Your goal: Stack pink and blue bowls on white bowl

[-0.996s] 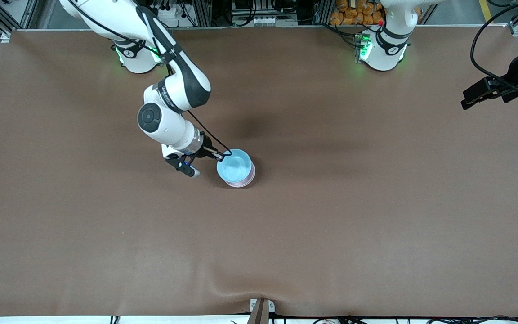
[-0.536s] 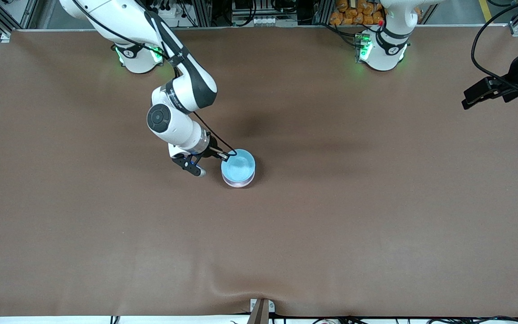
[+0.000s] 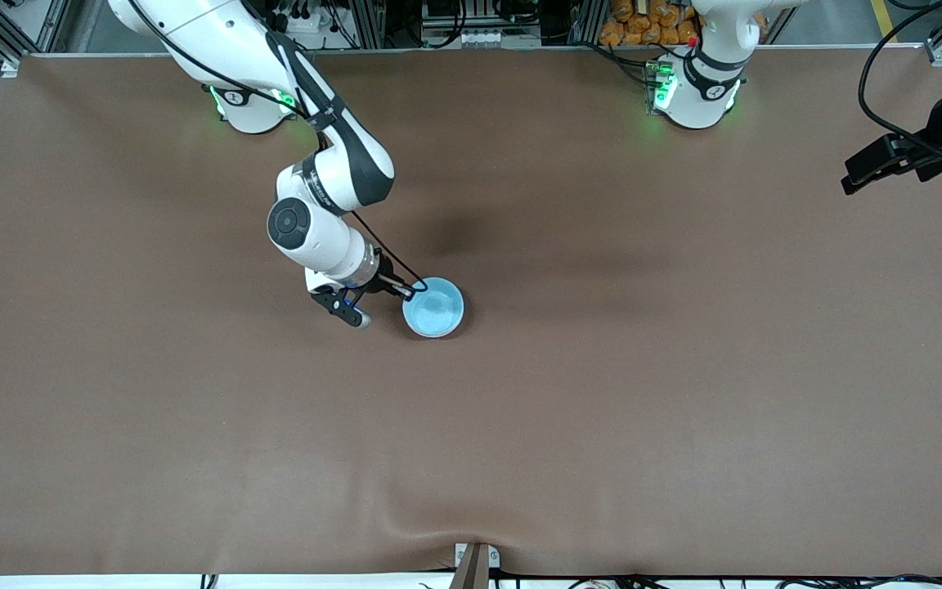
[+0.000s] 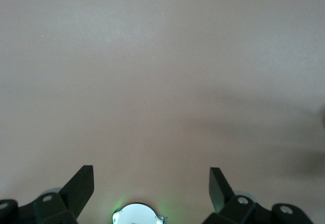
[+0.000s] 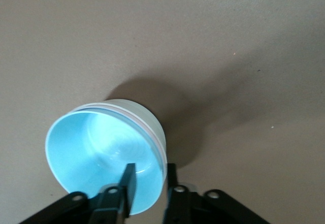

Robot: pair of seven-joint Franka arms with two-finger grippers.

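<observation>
The table (image 3: pixel 684 393) has a brown cover with a small wrinkle at its edge nearest the front camera. Directly on it stands the white bowl (image 5: pixel 139 109), well apart from this wrinkle, carrying the pink bowl (image 5: pixel 158 138) and blue bowl (image 3: pixel 433 307).

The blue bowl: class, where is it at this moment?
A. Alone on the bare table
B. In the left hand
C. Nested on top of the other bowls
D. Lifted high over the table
C: the blue bowl sits inside the pink bowl's rim, above the white bowl.
</observation>
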